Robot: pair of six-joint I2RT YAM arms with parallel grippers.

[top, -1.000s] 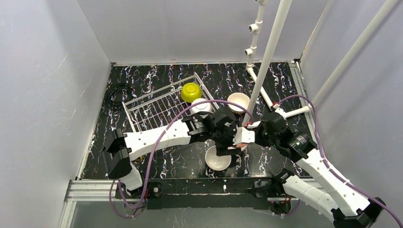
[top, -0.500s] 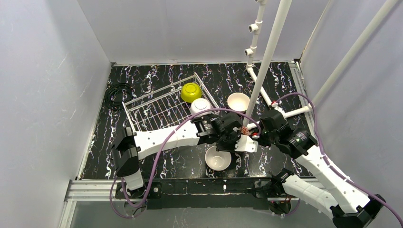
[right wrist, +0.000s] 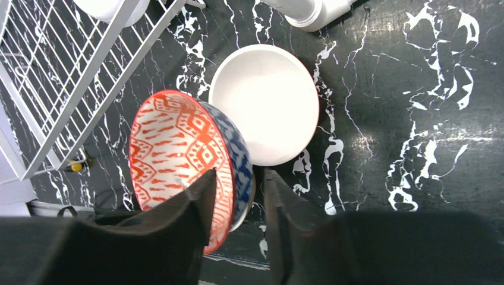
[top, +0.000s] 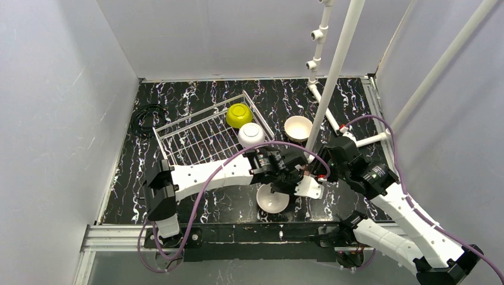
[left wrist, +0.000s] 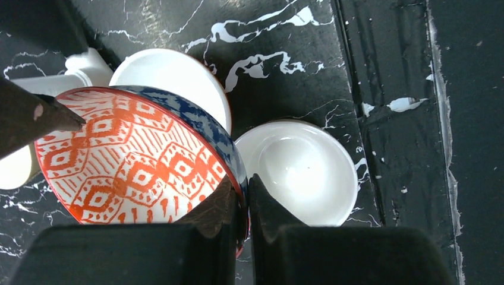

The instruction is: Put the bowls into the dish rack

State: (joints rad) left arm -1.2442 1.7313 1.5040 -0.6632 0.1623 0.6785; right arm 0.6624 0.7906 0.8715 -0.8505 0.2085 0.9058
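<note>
A blue-white patterned bowl with a red-patterned inside hangs tilted above the table. My left gripper is shut on its rim. My right gripper is open, its fingers straddling the same bowl with a gap on the outer side. From above, both grippers meet at centre front and mostly hide this bowl. The dish rack holds a yellow-green bowl and a white bowl. A white bowl lies under the grippers, and a tan bowl sits behind them.
A white pipe frame rises just behind the grippers, its foot close to a white-inside bowl. A black cable coil lies left of the rack. Grey walls enclose the table on three sides.
The left gripper has closed on the patterned bowl's rim. The right gripper, shut on that bowl before, has opened. The left arm turned its gripper a little.
</note>
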